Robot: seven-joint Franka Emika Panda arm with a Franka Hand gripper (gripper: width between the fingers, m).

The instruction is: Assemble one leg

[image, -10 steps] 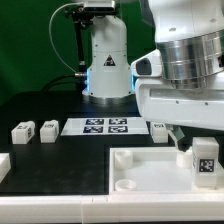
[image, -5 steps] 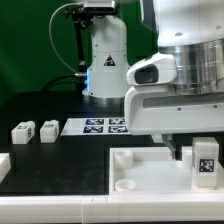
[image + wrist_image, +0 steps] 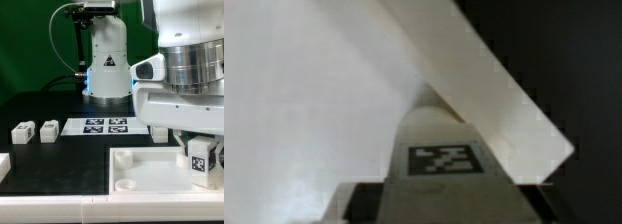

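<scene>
White leg (image 3: 201, 160) on panel (image 3: 140, 170) | wrist: tag close-up (image 3: 443, 158) | end effector grip: closed on the leg

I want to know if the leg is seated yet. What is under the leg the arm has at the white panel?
The leg stands upright over the white panel, near its corner on the exterior view's right. Its base, and any hole beneath it, is covered. The gripper above is partly hidden by the arm's body.

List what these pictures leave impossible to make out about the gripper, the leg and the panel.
- Gripper: partly hidden behind the arm's bulky white housing in the exterior view; it is closed on the leg.
- Leg: its base contact with the large white panel is unclear, and the wrist view is too close and blurred.
- Panel: cut off by the exterior view's right edge.
</scene>
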